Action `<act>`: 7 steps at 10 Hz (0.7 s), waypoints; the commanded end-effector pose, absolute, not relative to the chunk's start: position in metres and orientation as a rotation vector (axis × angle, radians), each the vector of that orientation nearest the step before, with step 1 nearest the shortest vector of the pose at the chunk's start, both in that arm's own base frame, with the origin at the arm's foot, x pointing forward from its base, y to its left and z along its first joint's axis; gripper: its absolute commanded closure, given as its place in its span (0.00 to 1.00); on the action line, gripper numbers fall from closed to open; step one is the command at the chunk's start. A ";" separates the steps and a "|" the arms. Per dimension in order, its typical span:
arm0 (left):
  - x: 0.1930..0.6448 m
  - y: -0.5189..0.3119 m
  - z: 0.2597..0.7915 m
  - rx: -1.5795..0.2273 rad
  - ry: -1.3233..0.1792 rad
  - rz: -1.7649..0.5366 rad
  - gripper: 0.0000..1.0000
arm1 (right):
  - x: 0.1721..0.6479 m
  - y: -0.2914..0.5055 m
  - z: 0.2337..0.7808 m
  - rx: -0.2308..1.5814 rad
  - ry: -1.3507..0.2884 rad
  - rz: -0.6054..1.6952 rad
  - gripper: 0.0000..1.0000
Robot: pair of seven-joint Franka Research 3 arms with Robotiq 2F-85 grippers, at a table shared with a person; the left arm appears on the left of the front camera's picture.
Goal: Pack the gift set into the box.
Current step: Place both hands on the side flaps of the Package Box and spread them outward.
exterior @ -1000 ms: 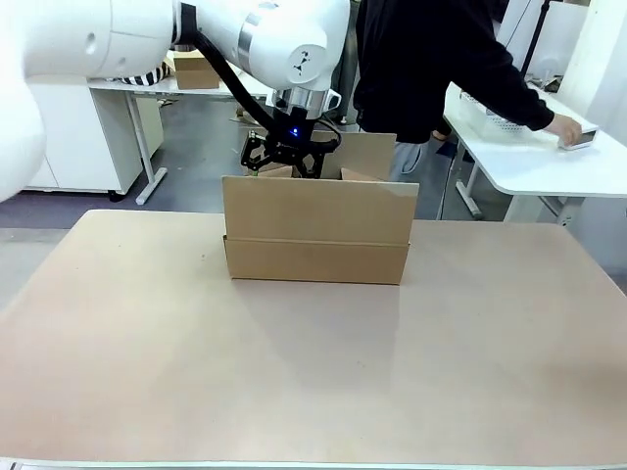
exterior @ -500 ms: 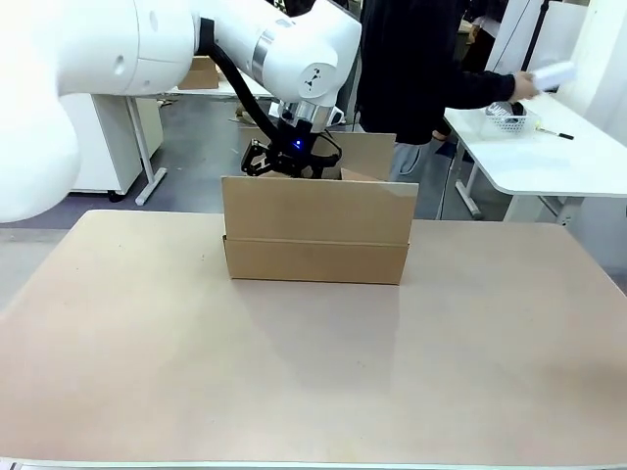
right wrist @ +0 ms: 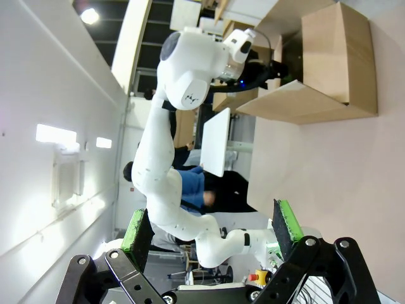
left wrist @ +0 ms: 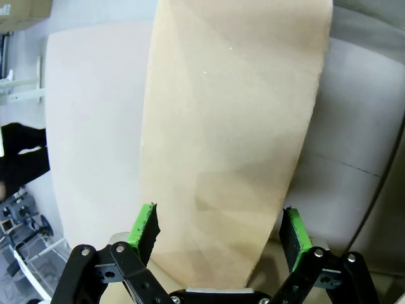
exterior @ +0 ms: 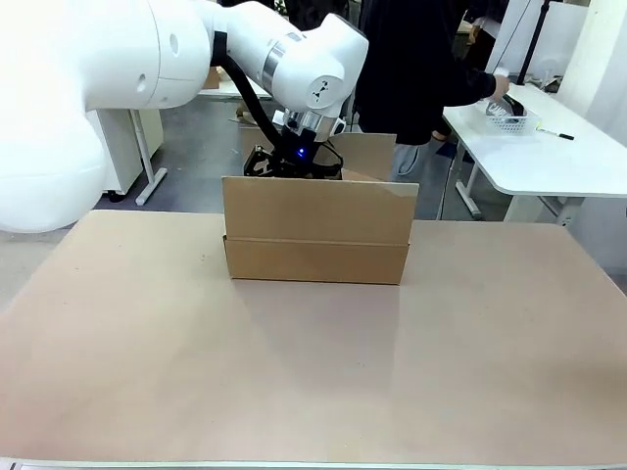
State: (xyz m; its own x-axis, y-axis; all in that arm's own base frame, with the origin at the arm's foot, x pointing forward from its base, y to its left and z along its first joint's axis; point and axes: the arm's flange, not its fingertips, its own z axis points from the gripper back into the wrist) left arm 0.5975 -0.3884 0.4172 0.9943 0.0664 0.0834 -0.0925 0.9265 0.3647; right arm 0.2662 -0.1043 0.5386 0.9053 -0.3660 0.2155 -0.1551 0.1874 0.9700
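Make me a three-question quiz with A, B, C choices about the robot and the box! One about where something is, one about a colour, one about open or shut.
1. Where is the left gripper?
A. Over the box's open top.
B. Far off to the box's right.
C. Low down in front of the box.

2. What colour are the finger pads?
A. Red.
B. Green.
C. Blue.

3. How are the right gripper's fingers?
A. Open, holding nothing.
B. Shut tight.
C. Shut on the box.

Answers:
1 A: the front view shows it at the box's top opening.
2 B: both wrist views show green pads.
3 A: the right wrist view shows them spread wide with nothing held.
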 end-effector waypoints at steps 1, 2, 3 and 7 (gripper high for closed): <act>0.607 -0.392 0.421 0.431 -0.081 0.108 0.00 | 0.270 -0.104 0.541 1.401 -0.478 -0.135 0.00; 0.608 -0.391 0.420 0.442 -0.079 0.114 0.00 | 0.270 -0.104 0.541 1.401 -0.478 -0.135 0.00; 0.608 -0.390 0.420 0.463 -0.083 0.126 0.00 | 0.270 -0.104 0.541 1.401 -0.478 -0.135 0.00; 0.598 -0.375 0.430 0.501 -0.049 0.160 0.00 | 0.270 -0.104 0.541 1.401 -0.478 -0.135 0.00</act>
